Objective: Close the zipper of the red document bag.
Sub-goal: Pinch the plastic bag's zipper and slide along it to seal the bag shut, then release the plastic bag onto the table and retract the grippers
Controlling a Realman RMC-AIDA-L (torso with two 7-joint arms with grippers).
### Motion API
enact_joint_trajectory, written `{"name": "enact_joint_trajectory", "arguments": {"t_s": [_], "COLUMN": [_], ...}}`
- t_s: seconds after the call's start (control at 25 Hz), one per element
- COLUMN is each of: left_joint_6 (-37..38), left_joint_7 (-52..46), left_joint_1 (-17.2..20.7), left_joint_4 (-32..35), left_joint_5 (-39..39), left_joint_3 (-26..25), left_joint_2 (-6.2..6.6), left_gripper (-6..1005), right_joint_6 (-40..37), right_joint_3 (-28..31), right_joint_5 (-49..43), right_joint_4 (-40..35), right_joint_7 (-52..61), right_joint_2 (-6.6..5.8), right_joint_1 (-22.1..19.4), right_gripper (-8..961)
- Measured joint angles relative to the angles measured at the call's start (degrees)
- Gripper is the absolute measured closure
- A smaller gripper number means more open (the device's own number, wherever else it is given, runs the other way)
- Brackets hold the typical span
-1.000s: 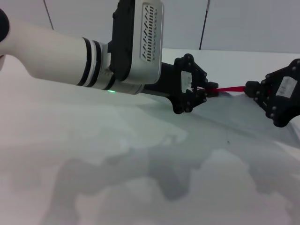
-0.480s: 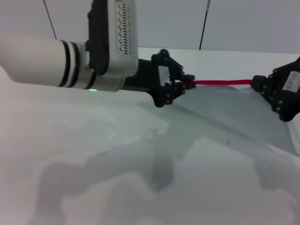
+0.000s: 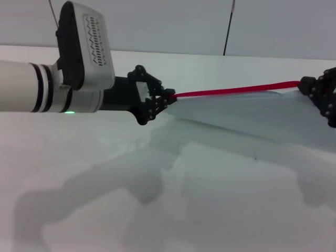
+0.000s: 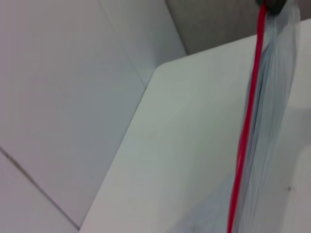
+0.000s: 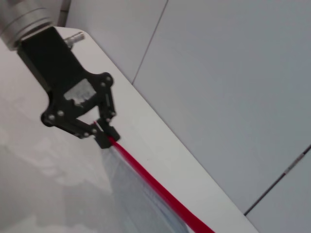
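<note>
This looks like a robot test cell or lab rather than a home: a bare white table (image 3: 210, 210) under the left gripper (image 3: 169, 98), and behind it plain pale grey wall panels (image 3: 157, 26) split by 2 thin dark seams, with no furnishings.

Both end effectors pinch the zipper (image 3: 236, 91) taut.

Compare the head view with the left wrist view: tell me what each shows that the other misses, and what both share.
Only the head view shows the left gripper shut on the zipper at one end and the right gripper shut on its other end. Only the left wrist view shows the rounded table corner. Both show the zipper stretched taut along the top edge of the clear document bag, and the white table.
</note>
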Motion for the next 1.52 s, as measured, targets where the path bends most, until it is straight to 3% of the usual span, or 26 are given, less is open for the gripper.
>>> {"name": "enact_joint_trajectory", "arguments": {"t_s": [0.96, 1.24, 1.52], "left_joint_6": [0.8, 1.9, 1.6], "left_joint_7": [-0.2, 1.0, 0.7], "left_joint_1": [2.4, 2.4, 2.8], "left_joint_4": [-0.7, -0.7, -0.7], "left_joint_5": [1.7, 1.6, -1.6], "left_joint_3": [-3.5, -4.1, -8.4], "left_joint_2": [-0.17, -0.16, -0.23], "left_gripper": [916, 878, 813], "right_joint_6": [1.2, -0.8, 0.7], "right_joint_3": [2.6, 3.7, 5.7], "right_joint_5": [-0.1, -3.4, -3.8], "right_joint_4": [1.9, 5.0, 6.4], "right_joint_7": [0.0, 0.9, 1.9], "right_joint_2": [-0.01, -0.13, -0.02], "right_joint_1": [-0.2, 2.2, 2.9], "right_gripper": [928, 922, 772]}}
